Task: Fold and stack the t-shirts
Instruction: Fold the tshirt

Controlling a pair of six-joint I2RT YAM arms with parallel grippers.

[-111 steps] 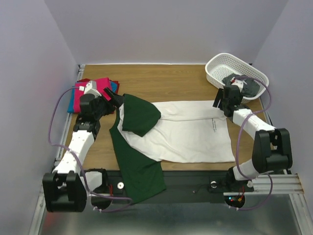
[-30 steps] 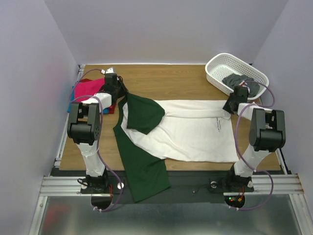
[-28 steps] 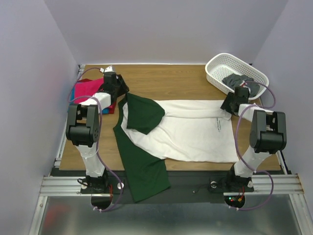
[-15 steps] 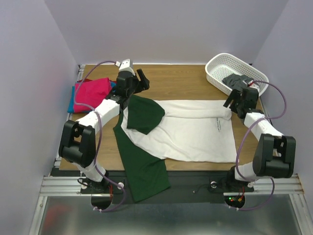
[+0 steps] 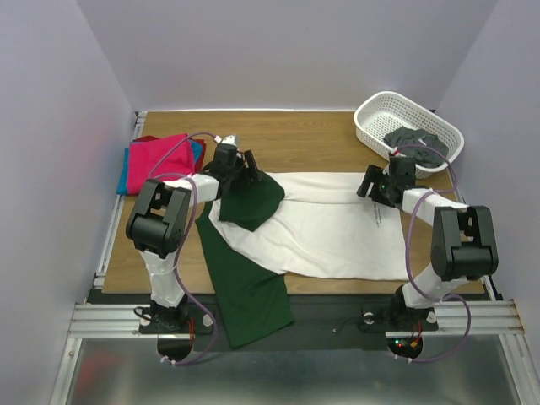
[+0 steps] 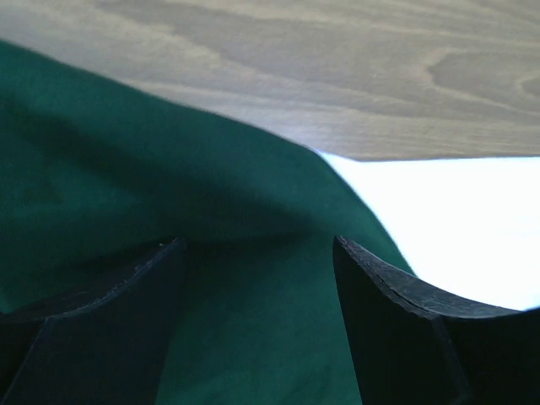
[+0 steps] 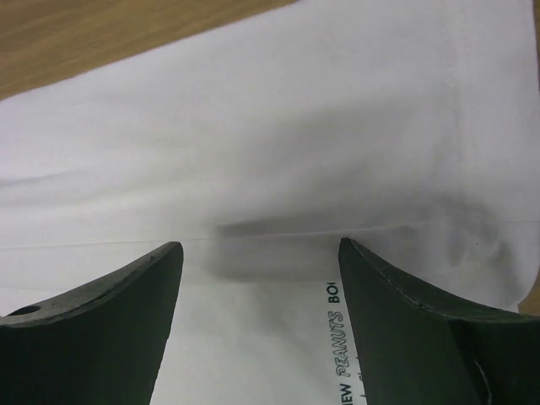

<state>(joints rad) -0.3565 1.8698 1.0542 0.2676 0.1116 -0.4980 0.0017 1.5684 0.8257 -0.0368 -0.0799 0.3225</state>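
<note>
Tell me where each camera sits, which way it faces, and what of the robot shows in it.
Top external: above and behind the bases, looking down on the table; left arm, right arm, left gripper and right gripper show.
Left wrist: on the left arm, low over the green sleeve of the shirt, facing along the table; its open fingers show.
Right wrist: on the right arm, looking down at the shirt's white body and print; its open fingers show.
Shared: all views show the same shirt and wooden table.

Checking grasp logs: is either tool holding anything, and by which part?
Nothing is held: left tool open over the shirt's green sleeve, right tool open over its white body.
</note>
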